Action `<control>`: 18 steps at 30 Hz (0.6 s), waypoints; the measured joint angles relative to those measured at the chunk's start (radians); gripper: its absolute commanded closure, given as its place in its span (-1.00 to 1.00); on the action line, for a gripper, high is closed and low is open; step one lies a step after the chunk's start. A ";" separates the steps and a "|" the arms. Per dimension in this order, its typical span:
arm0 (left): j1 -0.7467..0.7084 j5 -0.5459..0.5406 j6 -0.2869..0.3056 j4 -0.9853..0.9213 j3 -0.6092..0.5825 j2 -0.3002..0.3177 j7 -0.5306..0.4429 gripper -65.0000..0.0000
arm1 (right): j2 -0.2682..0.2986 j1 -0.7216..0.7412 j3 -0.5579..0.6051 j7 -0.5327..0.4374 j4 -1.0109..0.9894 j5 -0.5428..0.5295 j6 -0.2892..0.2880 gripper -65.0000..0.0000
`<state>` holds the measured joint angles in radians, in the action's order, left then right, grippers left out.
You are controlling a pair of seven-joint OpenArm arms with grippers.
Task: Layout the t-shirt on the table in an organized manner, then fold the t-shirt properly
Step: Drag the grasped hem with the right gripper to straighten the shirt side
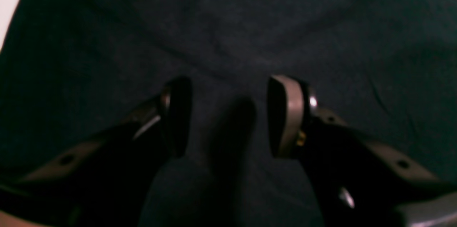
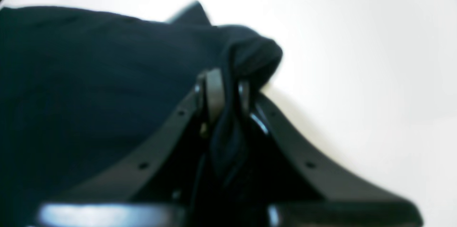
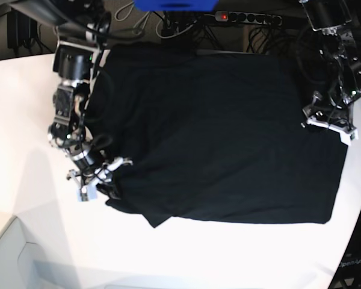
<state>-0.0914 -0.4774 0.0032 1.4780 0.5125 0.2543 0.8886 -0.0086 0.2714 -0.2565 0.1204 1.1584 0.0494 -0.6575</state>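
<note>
T-shirt [image 3: 222, 132], one, pinched by right gripper [image 2: 224, 89]; left gripper [image 1: 228, 116] spread.

No readable text, labels or numbers anywhere (t-shirt [image 3: 222, 132] shows plain black side).

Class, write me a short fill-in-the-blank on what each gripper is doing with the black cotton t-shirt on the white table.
1. The right gripper is shut on a fold of the black cotton t-shirt, which is ____ in colour.
2. The left gripper hovers over the cloth with its jaws ____.
3. The shirt lies on the smooth ____ table.

Missing words: black; open; white
</note>
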 measured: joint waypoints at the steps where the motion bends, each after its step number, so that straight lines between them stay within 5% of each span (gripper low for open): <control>1: 0.002 0.002 0.000 -0.001 -0.001 0.000 0.003 -0.02 | -0.003 -0.032 0.023 -0.011 0.060 -0.013 -0.019 1.00; 6: 0.003 0.001 -0.001 -0.002 0.001 0.000 0.003 -0.02 | 0.010 -0.231 0.180 -0.017 0.266 0.000 -0.029 1.00; 12: 0.006 0.001 0.000 -0.002 0.000 0.000 0.001 -0.02 | 0.159 -0.422 0.484 -0.017 0.325 0.229 -0.042 1.00; 18: 0.008 0.001 0.000 -0.002 0.000 0.000 0.001 -0.02 | 0.166 -0.420 0.484 -0.028 0.330 0.280 -0.045 1.00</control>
<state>-0.0830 -0.4763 0.0029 1.4765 0.5125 0.2543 0.8898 0.1574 -0.1486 0.2276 0.0925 1.4883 0.3298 -0.7021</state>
